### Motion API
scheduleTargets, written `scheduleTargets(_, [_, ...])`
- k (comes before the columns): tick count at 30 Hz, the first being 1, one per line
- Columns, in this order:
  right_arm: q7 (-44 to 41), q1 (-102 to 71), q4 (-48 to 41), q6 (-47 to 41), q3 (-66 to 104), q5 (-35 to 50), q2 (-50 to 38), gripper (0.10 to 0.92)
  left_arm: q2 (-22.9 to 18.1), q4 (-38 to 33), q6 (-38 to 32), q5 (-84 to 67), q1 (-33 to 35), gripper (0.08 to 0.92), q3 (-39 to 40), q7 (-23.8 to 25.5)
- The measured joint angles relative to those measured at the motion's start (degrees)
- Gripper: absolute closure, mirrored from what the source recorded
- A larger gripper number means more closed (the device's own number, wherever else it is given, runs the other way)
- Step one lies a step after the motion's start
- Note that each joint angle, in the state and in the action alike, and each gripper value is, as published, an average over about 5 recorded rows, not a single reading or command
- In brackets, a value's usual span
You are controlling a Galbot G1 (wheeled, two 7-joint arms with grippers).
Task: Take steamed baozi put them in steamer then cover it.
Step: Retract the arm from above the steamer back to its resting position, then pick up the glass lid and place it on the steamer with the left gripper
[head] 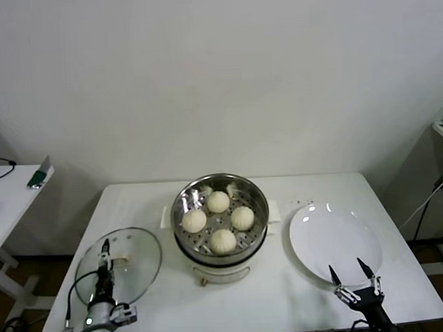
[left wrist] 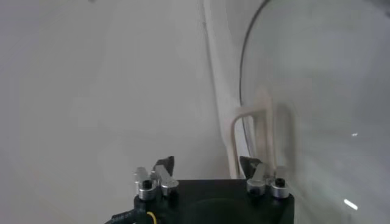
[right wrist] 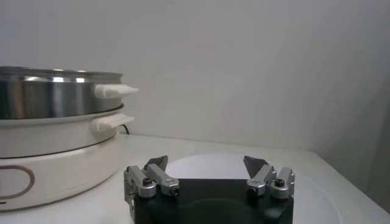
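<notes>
I find all four steamed baozi point(head: 218, 221) seated in the steamer point(head: 185, 236), well clear of either set of jaws. The cover point(head: 137, 265) lies on the worktop point(head: 284, 298). My left gripper point(head: 104, 252) sits over it, jaws straddling the handle point(left wrist: 263, 131); they do not grip it yet. My right gripper point(head: 350, 271) hovers released above the white plate point(head: 318, 235).

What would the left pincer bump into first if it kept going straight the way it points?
Probably the cover: the left pincer points at its cream handle, which lies just ahead.
</notes>
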Motion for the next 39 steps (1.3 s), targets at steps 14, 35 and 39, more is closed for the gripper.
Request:
scheduleTargets(14, [-0.03,0.57,0.08,-0.19,-0.06,-0.61,0.96,0.203,-0.73,1.05,1.29,-1.45,-1.15,0.761,0.15,0.44])
scheduleTargets(35, [1.16,1.08,0.35,-1.25,1.06,-2.07,1.02,0.203,5.31,-12.86,3.90,-14.76,0.70,0.855,-1.82,4.58])
scheduleTargets(39, [1.38,1.36,0.06,-1.34,0.99,-2.48,1.20,0.203,8.21,-18.40,6.94,-18.62,0.47,0.855,-1.84,7.57])
